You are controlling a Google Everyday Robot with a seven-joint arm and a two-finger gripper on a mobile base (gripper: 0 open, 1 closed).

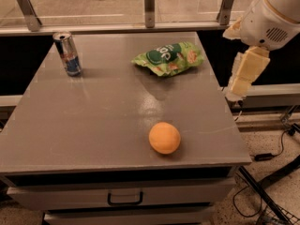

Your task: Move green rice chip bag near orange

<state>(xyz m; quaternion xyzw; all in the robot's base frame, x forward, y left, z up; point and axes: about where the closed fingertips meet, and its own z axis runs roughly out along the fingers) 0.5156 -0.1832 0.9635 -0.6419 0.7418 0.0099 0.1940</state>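
Observation:
The green rice chip bag (168,58) lies flat at the far right of the grey table (93,121), its dark green oval facing up. The orange (164,138) sits near the table's front edge, right of centre, well apart from the bag. My gripper (240,84) hangs from the white arm (274,15) just off the table's right edge, level with the bag and to its right, touching nothing.
A slim silver-blue can (68,54) stands upright at the far left of the table. A metal rail with posts (149,1) runs behind the table. A drawer with a handle (124,198) is below the front edge. Cables (276,153) lie on the floor at the right.

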